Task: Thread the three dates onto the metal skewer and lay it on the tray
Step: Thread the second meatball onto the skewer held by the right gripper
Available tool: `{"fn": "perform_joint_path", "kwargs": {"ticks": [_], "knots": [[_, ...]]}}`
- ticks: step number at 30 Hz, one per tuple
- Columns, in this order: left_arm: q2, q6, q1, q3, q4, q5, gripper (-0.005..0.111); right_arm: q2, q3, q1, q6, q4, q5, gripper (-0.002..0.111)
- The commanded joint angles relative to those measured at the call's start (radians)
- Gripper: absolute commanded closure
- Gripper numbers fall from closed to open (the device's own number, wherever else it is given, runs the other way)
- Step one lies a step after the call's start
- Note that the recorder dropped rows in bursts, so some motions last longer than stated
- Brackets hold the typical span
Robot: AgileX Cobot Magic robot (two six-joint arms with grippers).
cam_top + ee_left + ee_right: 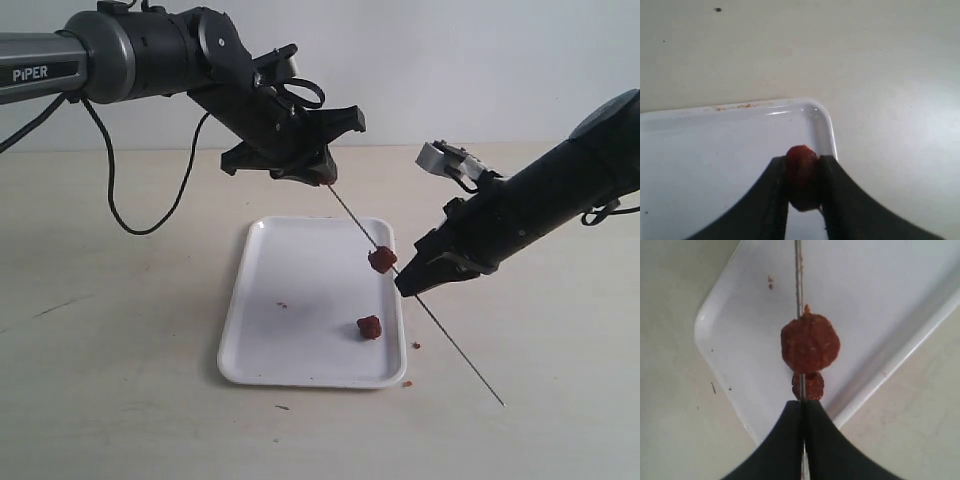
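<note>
The white tray (300, 340) lies mid-table. Above its right side the thin metal skewer (455, 352) slants from upper left down to lower right. One date (382, 259) is threaded on it, seen large in the right wrist view as a date (810, 343) on the rod (798, 275). My right gripper (407, 287) (803, 403) is shut on the skewer just below that date. A second date (369, 326) lies loose on the tray. My left gripper (325, 178) (803, 161) sits at the skewer's upper end, shut on the third date (801, 175), over a tray corner (815, 107).
Tiny brown crumbs (283, 304) dot the tray, and others (416, 345) lie on the table by its right rim. A black cable (150, 225) hangs in a loop from the left arm. The skewer's low tip (502, 404) ends near the table's front.
</note>
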Motion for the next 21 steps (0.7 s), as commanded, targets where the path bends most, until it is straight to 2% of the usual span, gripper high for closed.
{"fn": "perform_joint_path", "kwargs": {"ticks": [1, 11, 21], "knots": [[-0.011, 0.003, -0.008, -0.005, -0.008, -0.008, 0.084, -0.001, -0.002, -0.002, -0.011, 0.057, -0.043, 0.108], [-0.011, 0.003, -0.012, -0.005, -0.023, 0.002, 0.084, -0.001, -0.002, -0.002, -0.102, 0.173, -0.039, 0.108], [-0.011, 0.007, -0.013, -0.005, -0.032, 0.045, 0.084, 0.024, -0.002, -0.002, -0.242, 0.373, -0.051, 0.108]]}}
